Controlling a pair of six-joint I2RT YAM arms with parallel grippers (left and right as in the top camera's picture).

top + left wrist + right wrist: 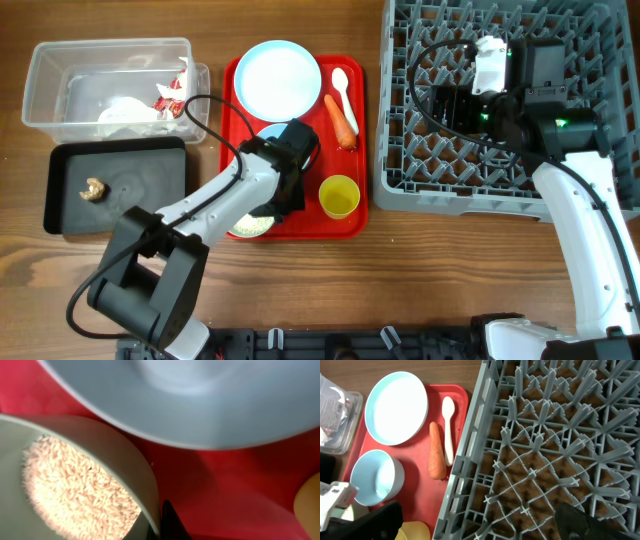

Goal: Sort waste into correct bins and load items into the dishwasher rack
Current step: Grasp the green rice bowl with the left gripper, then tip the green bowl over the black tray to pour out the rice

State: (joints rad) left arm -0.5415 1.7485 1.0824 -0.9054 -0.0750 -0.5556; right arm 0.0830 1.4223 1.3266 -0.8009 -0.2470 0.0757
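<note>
My left gripper (288, 192) is low on the red tray, its fingers either side of the rim of the pale green bowl (250, 225), which holds white rice grains (75, 495). The pale blue bowl (268, 133) lies just behind it and fills the top of the left wrist view (200, 405). The plate (278, 78), white spoon (341, 90), carrot (340, 118) and yellow cup (339, 196) lie on the same tray. My right gripper (450, 105) hangs open and empty over the grey dishwasher rack (500, 190). The clear tub (50, 95) holds the wrapper (170, 95) and tissue (122, 112). The black tray (140, 190) holds the brown bit (93, 188).
The red serving tray (300, 222) lies between the bins on the left and the rack on the right. The right wrist view shows the rack's left wall (470, 450) next to the carrot (436, 450) and spoon (448, 425).
</note>
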